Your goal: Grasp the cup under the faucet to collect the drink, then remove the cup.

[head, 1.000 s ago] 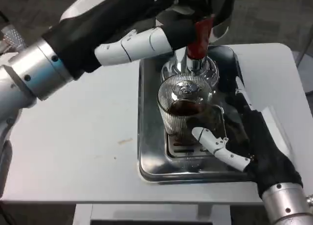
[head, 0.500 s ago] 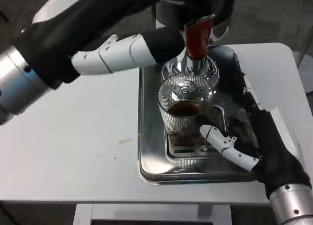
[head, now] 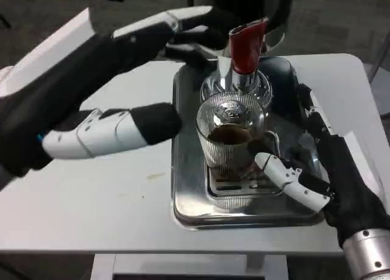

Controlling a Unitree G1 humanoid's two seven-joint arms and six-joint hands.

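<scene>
A ribbed glass cup (head: 231,140) holding dark drink stands on the grate of the steel drip tray (head: 186,195), right under the chrome faucet (head: 239,82) with its red lever (head: 247,45). My right hand (head: 332,176) hovers above the tray to the right of the cup. Its thumb tip reaches the cup's lower right side, while the other fingers (head: 312,112) stay spread and apart from the glass. My left hand (head: 91,91) hovers high over the table's left, open and with fingers spread. Its fingertips are just left of the red lever and do not touch it.
The tray sits at the middle back of the white table (head: 91,195). Bare tabletop lies left of the tray, with a small brown mark (head: 155,175) on it. The table's front edge runs close below the tray.
My left hand has let go of the red lever, pulling back left and toward the camera. My right hand has moved slightly right above the tray. The cup has not moved.
</scene>
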